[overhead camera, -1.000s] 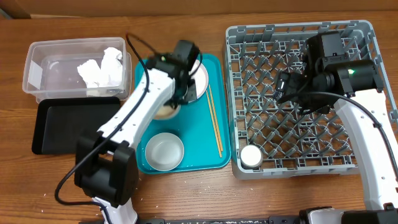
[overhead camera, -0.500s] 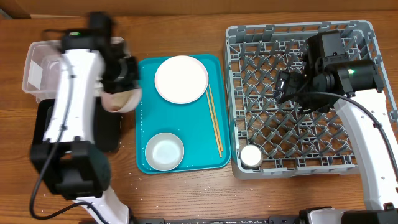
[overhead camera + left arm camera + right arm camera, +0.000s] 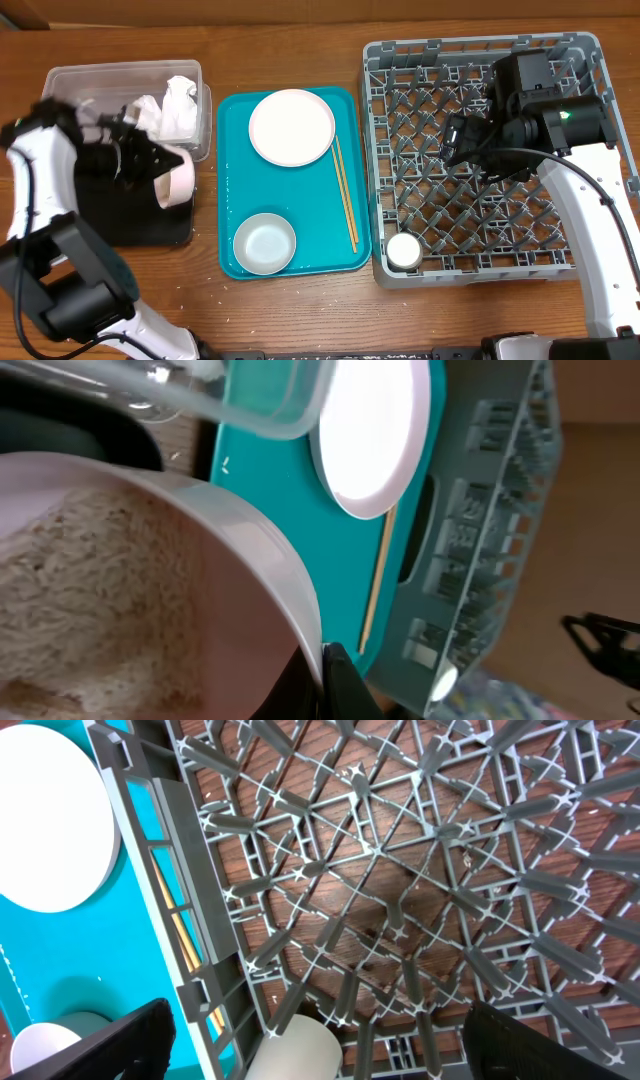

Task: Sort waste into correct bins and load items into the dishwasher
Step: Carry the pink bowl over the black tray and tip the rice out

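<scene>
Now the left pincer (image 3: 150,165) grips the pinkish-white bowl (image 3: 174,180) by its rim at the left of the overhead frame and holds it tipped on its side above the black tray (image 3: 130,222), mouth turned toward the arm. In the left wrist view the bowl's inside is coated with a grainy mass of rice (image 3: 90,580), and one dark finger (image 3: 338,682) shows pressed against the rim. Just above the black tray sits the clear tub (image 3: 70,85), with crumpled napkins (image 3: 175,105) piled at its right end. At centre, the teal tray (image 3: 305,230) carries the white plate (image 3: 291,127) near its top, the grey-blue bowl (image 3: 265,243) near its bottom, and the chopsticks (image 3: 345,195) lying lengthwise along its right edge. The dish rack (image 3: 575,55) fills the right of the desk (image 3: 300,310), with the small white cup (image 3: 404,251) in its lower-left corner. The right pincer (image 3: 318,1020) hangs over the rack's pegs, spread wide and gripping nothing.
</scene>
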